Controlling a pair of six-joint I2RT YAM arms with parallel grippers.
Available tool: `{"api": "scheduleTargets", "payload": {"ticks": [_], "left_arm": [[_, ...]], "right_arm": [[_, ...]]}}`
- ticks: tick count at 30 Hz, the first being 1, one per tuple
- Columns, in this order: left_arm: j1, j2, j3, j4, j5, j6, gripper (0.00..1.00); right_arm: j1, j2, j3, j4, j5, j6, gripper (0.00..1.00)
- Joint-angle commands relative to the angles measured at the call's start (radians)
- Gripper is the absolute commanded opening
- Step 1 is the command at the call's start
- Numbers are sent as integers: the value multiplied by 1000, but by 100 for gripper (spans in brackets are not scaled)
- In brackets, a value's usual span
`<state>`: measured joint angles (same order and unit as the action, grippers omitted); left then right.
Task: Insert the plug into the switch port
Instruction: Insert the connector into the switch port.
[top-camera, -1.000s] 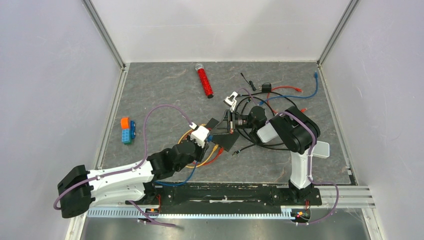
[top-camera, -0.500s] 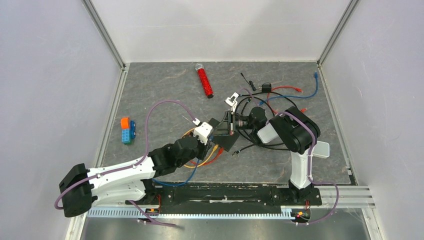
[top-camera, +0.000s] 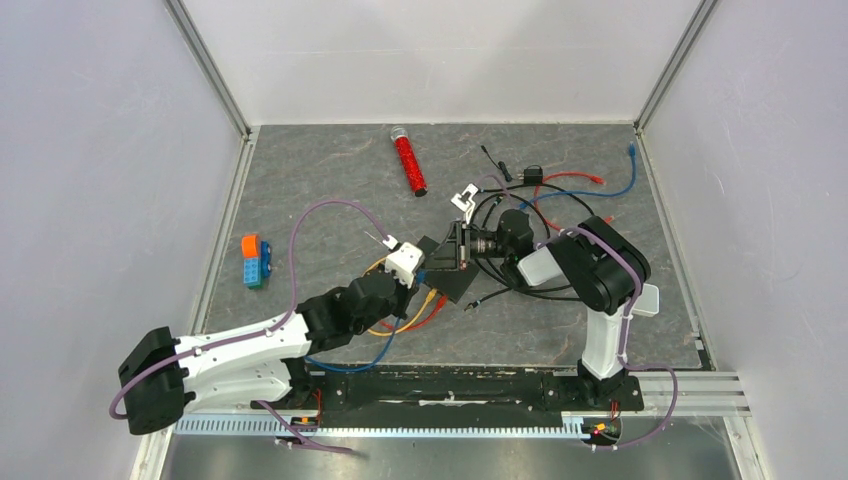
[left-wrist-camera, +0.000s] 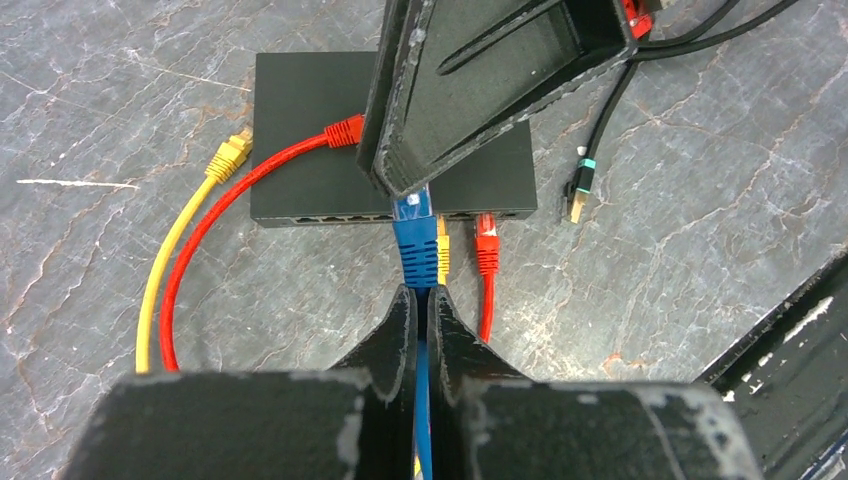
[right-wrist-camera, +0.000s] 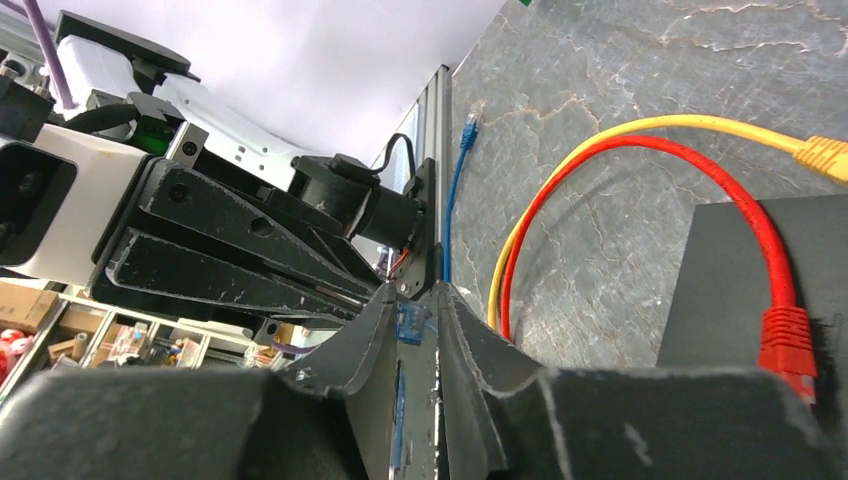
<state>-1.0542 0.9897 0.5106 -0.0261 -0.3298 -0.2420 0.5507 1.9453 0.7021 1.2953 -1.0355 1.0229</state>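
The flat black switch (left-wrist-camera: 300, 120) lies on the mat, its row of ports (left-wrist-camera: 330, 217) along the edge facing my left gripper. My left gripper (left-wrist-camera: 421, 290) is shut on the blue cable just behind the blue plug (left-wrist-camera: 415, 240). The plug's tip is in the air above the switch, at my right gripper's fingertips. In the right wrist view my right gripper (right-wrist-camera: 415, 295) is slightly open, with the blue plug (right-wrist-camera: 412, 322) seen between its fingertips. From above, the left gripper (top-camera: 415, 272) and right gripper (top-camera: 440, 258) meet at the switch (top-camera: 460, 282).
Yellow (left-wrist-camera: 441, 255) and red (left-wrist-camera: 486, 235) plugs sit in ports of the switch. Loose red (left-wrist-camera: 345, 130) and yellow (left-wrist-camera: 230, 155) plugs lie by the switch. A black cable end (left-wrist-camera: 578, 195), tangled cables (top-camera: 520, 200), red tube (top-camera: 408, 162) and toy bricks (top-camera: 253, 260) lie around.
My left gripper has moved a little forward toward the switch with the blue cable. My right arm's elbow has shifted slightly right; its gripper stays at the switch.
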Motion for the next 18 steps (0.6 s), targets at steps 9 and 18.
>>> {"api": "scheduleTargets", "payload": {"ticks": [9,18], "left_arm": [[49,118,11,-38,13,20,2],[87,247,11,-42,27,-48,2]], "right_arm": [[-162,-136,30,-414,106,-296,43],[-202,-25,400,-1113,216,-815,50]]}}
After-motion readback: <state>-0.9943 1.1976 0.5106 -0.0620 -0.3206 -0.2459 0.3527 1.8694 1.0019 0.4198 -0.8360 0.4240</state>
